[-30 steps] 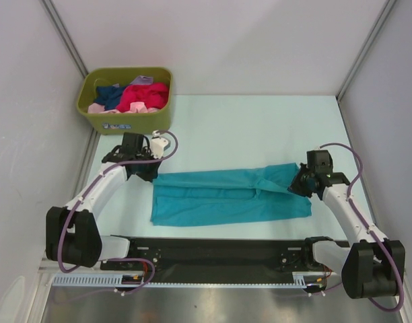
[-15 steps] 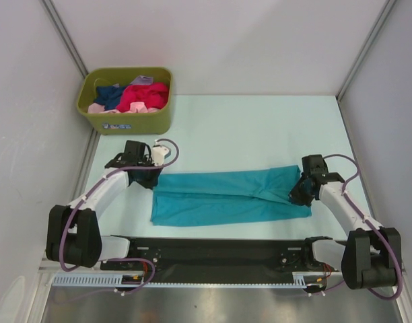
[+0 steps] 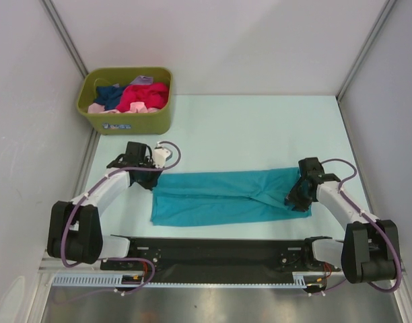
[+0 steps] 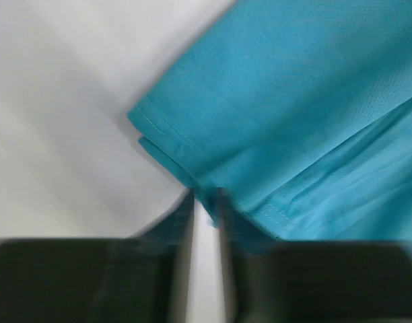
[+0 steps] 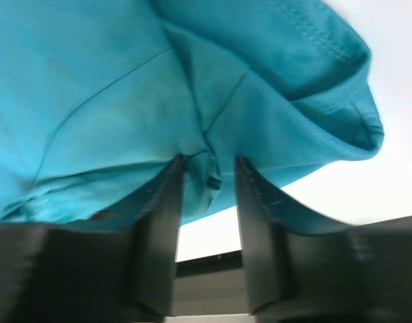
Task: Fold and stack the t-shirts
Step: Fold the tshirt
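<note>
1. The left pincer [image 4: 206, 198] is down at the table [image 3: 260, 128] with its jaws almost together. A sliver of doubled hem from the teal t-shirt [image 4: 293, 121] sits between the tips, though the wrist view is blurred
2. The right pincer [image 5: 209, 161] has its jaws apart. A bunched fold of the same shirt reaches up between them without being squeezed, and pale table shows through the gap
3. Between the two pincers the teal t-shirt lies flat as a long band, doubled lengthwise. The left pincer is at its far left corner and the right pincer at its right end, where the layers are rumpled and heaped rather than smooth
4. Judging by that shape, the lengthwise fold is laid down. The crosswise folds that would make a compact packet are not yet made, and the right end looks to need tidying first
5. Beyond the left pincer, farther from the arm bases, stands the olive-green bin [image 3: 125, 122]. It holds a magenta-red shirt [image 3: 145, 94], a navy shirt [image 3: 110, 94], a pale pink shirt [image 3: 98, 108] and a scrap of lavender cloth [image 3: 144, 80], all crumpled
6. No finished packet lies anywhere to start a stack, so the task seems to be in its early part, with one shirt half folded and the rest still waiting in the bin
</note>
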Controlling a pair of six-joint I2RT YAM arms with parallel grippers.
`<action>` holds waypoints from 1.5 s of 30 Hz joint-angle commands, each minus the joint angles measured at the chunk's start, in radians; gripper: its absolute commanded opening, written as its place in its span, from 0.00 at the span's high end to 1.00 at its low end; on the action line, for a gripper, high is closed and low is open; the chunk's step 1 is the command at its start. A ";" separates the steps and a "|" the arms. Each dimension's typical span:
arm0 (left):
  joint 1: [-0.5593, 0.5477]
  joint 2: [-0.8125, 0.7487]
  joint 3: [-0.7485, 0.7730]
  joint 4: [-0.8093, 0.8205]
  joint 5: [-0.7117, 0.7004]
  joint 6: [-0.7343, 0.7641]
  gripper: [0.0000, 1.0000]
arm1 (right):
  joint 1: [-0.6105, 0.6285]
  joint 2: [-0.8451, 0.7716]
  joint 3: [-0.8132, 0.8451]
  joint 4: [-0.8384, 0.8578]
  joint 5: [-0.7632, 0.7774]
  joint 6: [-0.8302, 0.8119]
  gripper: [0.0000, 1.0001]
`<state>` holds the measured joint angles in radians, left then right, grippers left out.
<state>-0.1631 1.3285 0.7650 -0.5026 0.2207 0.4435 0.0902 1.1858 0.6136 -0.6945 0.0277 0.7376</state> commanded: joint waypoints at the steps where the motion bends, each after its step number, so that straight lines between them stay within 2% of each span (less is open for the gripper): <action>1: 0.010 0.009 0.016 -0.066 0.046 0.067 0.68 | 0.003 0.000 0.020 -0.036 0.052 0.002 0.54; 2: 0.008 0.008 0.028 -0.100 0.074 0.102 0.56 | 0.002 -0.021 0.029 -0.055 0.066 0.003 0.52; 4: 0.010 -0.017 0.060 -0.207 0.120 0.138 0.42 | 0.005 -0.069 0.066 -0.097 0.080 0.005 0.50; 7: 0.016 -0.080 0.120 -0.341 0.152 0.233 0.38 | 0.069 -0.149 0.164 -0.143 0.156 -0.004 0.50; 10: 0.017 -0.117 0.172 -0.369 0.171 0.270 0.37 | 0.163 -0.154 0.198 -0.044 0.134 -0.097 0.44; 13: 0.005 -0.092 0.180 -0.275 0.180 0.160 0.37 | 0.226 -0.030 0.209 0.085 -0.009 -0.184 0.41; 17: -0.030 -0.026 0.204 -0.234 0.186 0.083 0.38 | 0.281 0.177 0.335 0.107 -0.083 -0.248 0.41; 22: -0.035 -0.031 0.194 -0.192 0.189 0.052 0.38 | 0.348 0.349 0.397 0.078 -0.066 -0.274 0.42; 24: -0.035 -0.032 0.185 -0.191 0.184 0.054 0.38 | 0.352 0.385 0.397 0.070 -0.090 -0.265 0.51; 25: -0.035 -0.032 0.183 -0.192 0.180 0.055 0.38 | 0.353 0.397 0.402 0.053 -0.091 -0.259 0.60; 26: -0.035 -0.034 0.181 -0.192 0.168 0.057 0.38 | 0.365 0.403 0.402 0.015 -0.080 -0.254 0.73; 28: -0.035 -0.043 0.174 -0.197 0.161 0.066 0.38 | 0.394 0.387 0.396 -0.023 -0.061 -0.233 0.79; 32: -0.035 -0.055 0.161 -0.188 0.155 0.077 0.38 | 0.511 0.310 0.350 -0.082 -0.047 -0.173 0.79; 36: -0.035 -0.046 0.169 -0.185 0.151 0.075 0.38 | 0.574 0.302 0.290 -0.097 -0.069 -0.112 0.78; 40: -0.035 -0.037 0.186 -0.188 0.158 0.090 0.38 | 0.605 0.299 0.276 -0.096 -0.077 -0.089 0.71; 42: -0.038 -0.023 0.206 -0.189 0.167 0.086 0.37 | 0.614 0.284 0.311 -0.109 -0.081 -0.089 0.64; 45: -0.068 -0.003 0.233 -0.192 0.183 0.072 0.37 | 0.623 0.230 0.369 -0.146 -0.078 -0.087 0.59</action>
<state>-0.1989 1.3136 0.9405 -0.7128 0.3706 0.5228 0.7021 1.4887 0.8993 -0.8021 -0.0444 0.6266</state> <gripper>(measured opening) 0.625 0.397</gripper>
